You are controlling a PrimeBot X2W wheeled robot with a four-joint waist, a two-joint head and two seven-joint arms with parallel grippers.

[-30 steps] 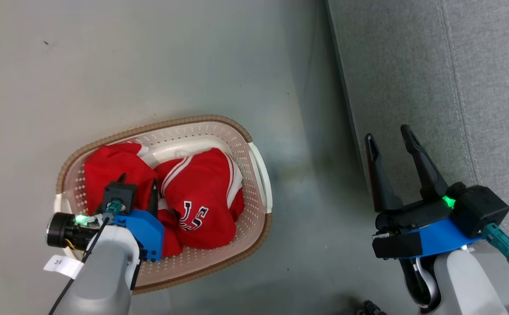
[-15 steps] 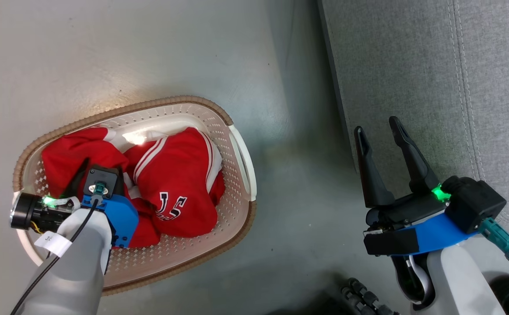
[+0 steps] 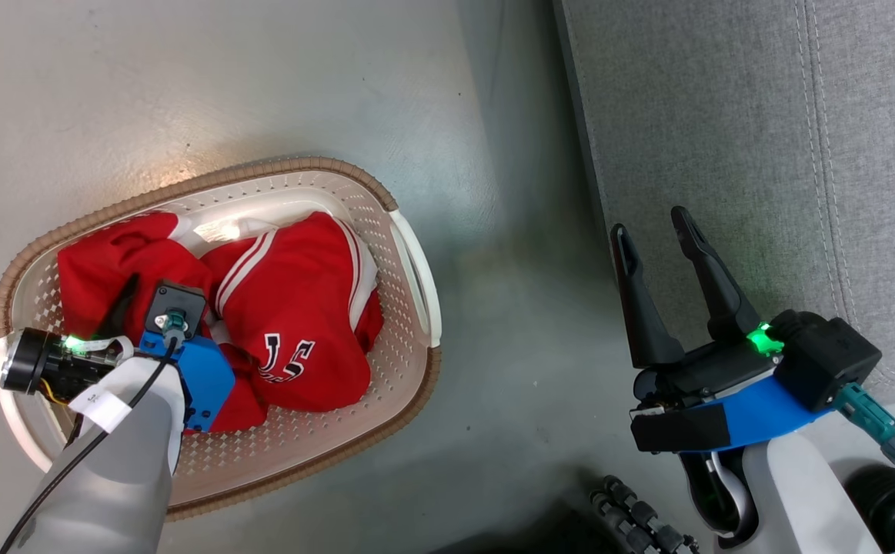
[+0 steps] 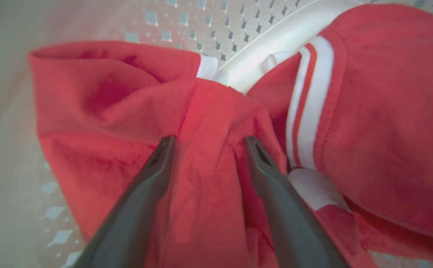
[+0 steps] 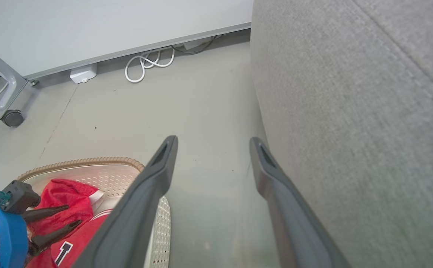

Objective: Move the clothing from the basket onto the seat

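So the left claw (image 4: 209, 143) is spread wide open down in the basket (image 3: 410, 269), with a ridge of the plain red shirt (image 4: 104, 111) between its fingers. The jersey (image 3: 301, 308) is bunched just to its right. The right claw (image 3: 651, 225) is wide open too, holding nothing, with the seat (image 3: 724, 115) edge right under its tips.

Open floor strip (image 3: 509, 323) btwn basket (image 3: 324, 164) & seat (image 3: 724, 115) front; basket top unobstructed above clothing (image 3: 293, 300).

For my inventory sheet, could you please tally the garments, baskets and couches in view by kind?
Soft red fabric garments: 2, a plain red shirt and a red jersey with white trim
Cream-white perforated plastic laundry basket with brown rim: 1
Large grey fabric couch: 1
Total: 4
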